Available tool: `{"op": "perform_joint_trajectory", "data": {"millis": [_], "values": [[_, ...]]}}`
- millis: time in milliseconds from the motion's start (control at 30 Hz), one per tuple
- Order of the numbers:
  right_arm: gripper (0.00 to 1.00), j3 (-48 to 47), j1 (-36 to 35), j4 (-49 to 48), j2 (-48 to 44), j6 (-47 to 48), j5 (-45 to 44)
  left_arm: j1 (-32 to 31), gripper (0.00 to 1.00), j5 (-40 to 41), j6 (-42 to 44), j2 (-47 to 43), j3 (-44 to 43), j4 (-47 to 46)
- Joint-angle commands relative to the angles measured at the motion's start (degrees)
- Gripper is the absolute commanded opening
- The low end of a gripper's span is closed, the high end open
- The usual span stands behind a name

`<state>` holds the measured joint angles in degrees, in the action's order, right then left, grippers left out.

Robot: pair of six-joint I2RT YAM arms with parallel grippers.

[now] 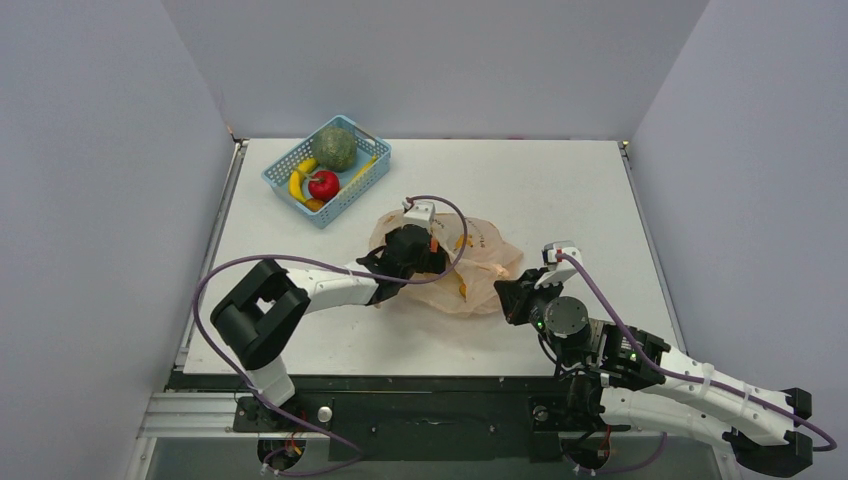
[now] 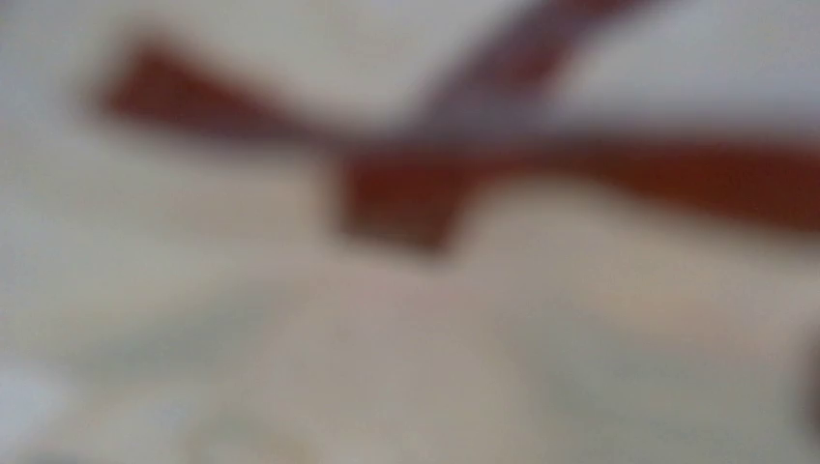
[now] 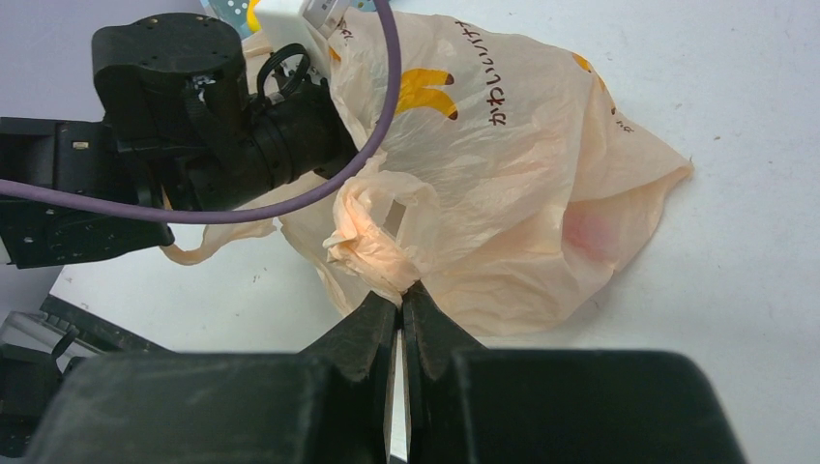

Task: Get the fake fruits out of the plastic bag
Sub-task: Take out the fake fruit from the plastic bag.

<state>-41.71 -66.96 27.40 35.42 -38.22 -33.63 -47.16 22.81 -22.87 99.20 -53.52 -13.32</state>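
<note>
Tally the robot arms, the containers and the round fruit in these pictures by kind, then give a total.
Robot arms: 2 (left arm, right arm)
Blue basket: 1
Plastic bag: 1
Green ball: 1
Red apple: 1
Pink fruit seen through the bag: 1
Total: 7

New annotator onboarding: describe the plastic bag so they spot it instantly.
Start at the white table; the blue mesh basket sits at its back left. Nearer, around mid-table, lies the plastic bag: crumpled, thin, translucent pale orange with yellow banana prints and dark lettering, the only soft, see-through item there.
</note>
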Motion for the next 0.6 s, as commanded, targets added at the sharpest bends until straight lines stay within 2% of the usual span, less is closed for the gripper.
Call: {"op": "perform_joint_trajectory", "data": {"millis": [0, 167, 300, 433, 567], "values": [[0.00, 0.53, -0.32, -1.82, -0.12, -0.31, -0.42, -0.73, 0.89, 4.39, 1.43, 3.28, -5.35, 2.07], [0.00, 0.61, -0.30, -1.59, -0.61, -0.30, -0.59, -0.59, 0.86, 4.04, -0.09, 7.10, -8.27, 4.45], [0.00, 0.95, -0.29, -1.32, -1.22, -0.39, -1.30, -0.63, 0.78, 3.63, 0.17, 8.51, -8.84, 5.13], [0.00, 1.37, -0.36, -1.30, -1.29, -0.56, -2.06, -0.33, 0.63, 1.77, 0.63, 8.08, -8.96, 6.40], [0.00, 1.97, -0.37, -1.36, -0.50, -0.65, -3.11, -0.31, 0.41, -3.71, 0.63, 3.95, -8.30, 7.02]]}}
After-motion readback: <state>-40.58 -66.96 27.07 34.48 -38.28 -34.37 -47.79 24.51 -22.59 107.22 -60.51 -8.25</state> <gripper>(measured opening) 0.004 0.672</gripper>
